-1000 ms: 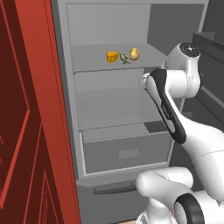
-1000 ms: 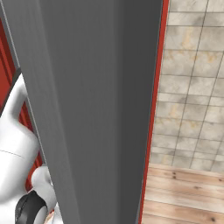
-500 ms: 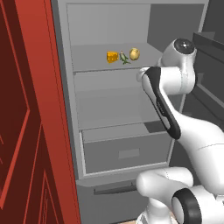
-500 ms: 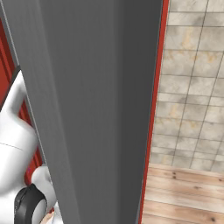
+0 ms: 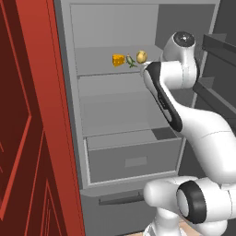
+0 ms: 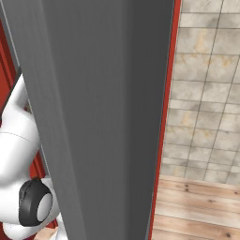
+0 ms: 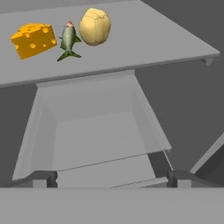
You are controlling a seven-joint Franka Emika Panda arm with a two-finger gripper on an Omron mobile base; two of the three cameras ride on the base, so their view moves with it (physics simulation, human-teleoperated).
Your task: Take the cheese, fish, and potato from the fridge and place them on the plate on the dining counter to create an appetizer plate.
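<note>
Three food items lie in a row on a grey shelf [image 7: 144, 41] of the open fridge [image 5: 138, 27], seen at the upper left of the hand view and in the upper centre of the left base view. The cheese [image 7: 34, 40], an orange-yellow holed wedge, lies leftmost; the fish [image 7: 68, 40], slim and green-grey with its tail toward the shelf's front edge, lies just beside it in the middle; the potato [image 7: 95, 26], a rounded pale yellow lump, lies rightmost, just beside the fish. The three sit close together, and whether any of them touch cannot be told. Below the shelf's front edge, in the centre of the hand view, stands an open grey drawer [image 7: 94, 135] with bare walls and floor. The gripper [image 7: 107, 180] appears at the bottom of the hand view, its two dark fingertips [image 7: 41, 178] standing far apart near the left and right corners, jaws spread wide and holding nothing, well apart from the food. In the left base view the white arm [image 5: 184, 115] rises from the lower right toward the shelf, with red panelling [image 5: 23, 115] along the left edge. In the right base view a broad grey panel [image 6: 103, 117] occupies the left and centre, with tiled wall [image 6: 206, 89] and wooden floor [image 6: 197, 206] at right.
</note>
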